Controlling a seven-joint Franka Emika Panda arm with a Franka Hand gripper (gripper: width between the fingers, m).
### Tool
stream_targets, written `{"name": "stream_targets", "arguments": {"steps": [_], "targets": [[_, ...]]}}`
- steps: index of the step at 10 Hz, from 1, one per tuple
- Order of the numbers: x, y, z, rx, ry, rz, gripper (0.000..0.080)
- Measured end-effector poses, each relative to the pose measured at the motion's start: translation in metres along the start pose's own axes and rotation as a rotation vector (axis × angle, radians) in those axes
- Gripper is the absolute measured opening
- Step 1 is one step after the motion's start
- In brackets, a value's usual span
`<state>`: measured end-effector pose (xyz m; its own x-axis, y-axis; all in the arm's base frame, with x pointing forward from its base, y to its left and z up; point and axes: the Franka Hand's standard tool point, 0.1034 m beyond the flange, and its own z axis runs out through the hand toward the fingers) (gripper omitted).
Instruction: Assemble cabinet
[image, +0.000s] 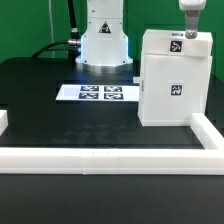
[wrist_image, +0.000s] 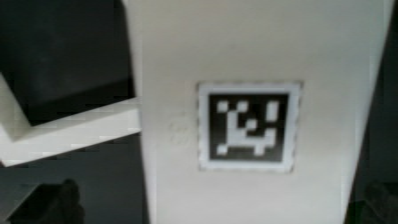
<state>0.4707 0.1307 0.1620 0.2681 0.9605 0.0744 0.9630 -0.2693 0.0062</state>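
- Room: I see a green backdrop (image: 30, 25) behind the rig, with dark cables hanging near the arm's base. Nothing else of the room is readable from my feed.
- Table (image: 50, 100): black, matte surface, fills most of the exterior view. Faint grid texture on it.
- Arm base (image: 104, 40): white, rounded, stands at the far edge of the table, toward the middle of the exterior view.
- Cabinet (image: 172, 80): white boxy body standing upright on the table at the exterior view's right, its bottom edge just beside the rail's corner. One tag on the top face, one on the face toward the camera. In the wrist view, a white face with a black-and-white tag (wrist_image: 246, 125) fills the picture, blurred.
- Border rail (image: 100, 157): long low white rail along the near side of the table, turning back at both ends.
- Marker board (image: 98, 94): thin flat white sheet with several tags, lying flat in front of the arm base, apart from the cabinet.
- Hand (image: 189, 33): comes down from the top of the exterior view, at the cabinet's top face near its tag. Fingers are wide apart; the hand is open.
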Motion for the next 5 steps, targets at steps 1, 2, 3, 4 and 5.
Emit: {"name": "stream_targets", "arguments": {"steps": [1, 2, 3, 4, 5], "targets": [[-0.0019, -0.0023, 0.0025, 0.001, -0.002, -0.001, 0.0798], [-0.0041, -0.0041, 0.0048, 0.003, -0.003, -0.001, 0.0798], [-0.0052, -0.0038, 0.0077, -0.002, -0.002, -0.001, 0.0798], [-0.0054, -0.0036, 0.0096, -0.002, -0.004, 0.001, 0.0798], [-0.0053, -0.0034, 0.0104, -0.001, -0.006, 0.001, 0.0769]]}}
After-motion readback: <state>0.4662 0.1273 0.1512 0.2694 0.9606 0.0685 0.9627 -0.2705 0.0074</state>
